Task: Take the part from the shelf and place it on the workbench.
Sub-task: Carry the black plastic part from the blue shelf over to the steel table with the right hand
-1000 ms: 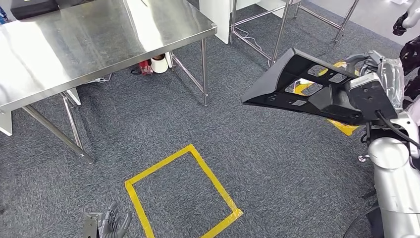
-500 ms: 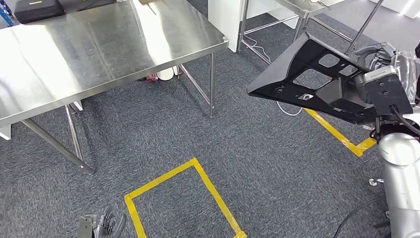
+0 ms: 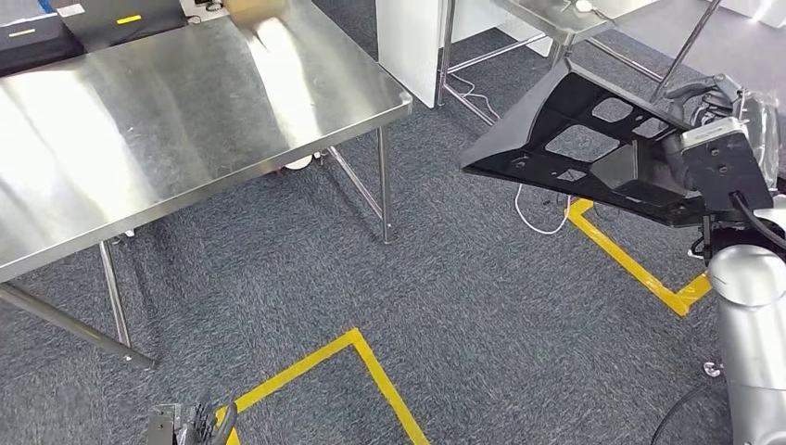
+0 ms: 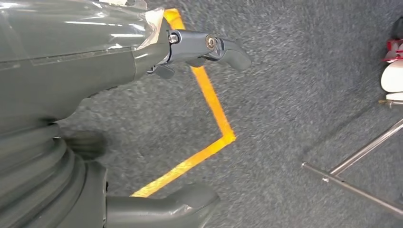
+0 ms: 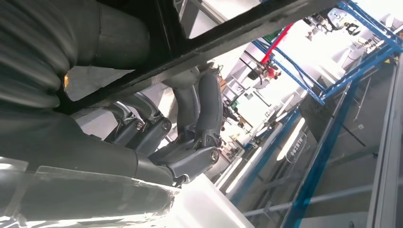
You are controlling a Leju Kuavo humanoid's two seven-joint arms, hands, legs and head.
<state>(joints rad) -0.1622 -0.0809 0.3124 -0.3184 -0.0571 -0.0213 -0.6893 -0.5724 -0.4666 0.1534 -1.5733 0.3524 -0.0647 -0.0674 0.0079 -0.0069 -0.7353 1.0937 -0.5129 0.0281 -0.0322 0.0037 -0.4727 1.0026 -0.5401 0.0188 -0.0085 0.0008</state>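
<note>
The part (image 3: 593, 148) is a large flat black panel with several cut-outs, held out in the air at the right of the head view, above the carpet. My right hand (image 3: 714, 139) grips its near end; in the right wrist view the fingers (image 5: 190, 128) curl around a black edge of the part (image 5: 228, 35). The steel workbench (image 3: 176, 120) stands at the upper left, apart from the part. My left hand (image 3: 199, 426) hangs low by the bottom edge, fingers apart and holding nothing; the left wrist view shows its fingers (image 4: 209, 47) over the carpet.
Yellow tape (image 3: 361, 371) marks squares on the grey carpet below and at the right (image 3: 640, 269). Black cases (image 3: 83, 23) and a box sit at the workbench's far edge. Another steel table (image 3: 556, 14) and a white cabinet (image 3: 408, 46) stand behind. A white cable (image 3: 538, 218) lies on the floor.
The whole scene has shifted: the camera moved, bringing the workbench closer and lower in the picture. The part stays in my right hand, a little higher. The left hand has sunk toward the bottom edge.
</note>
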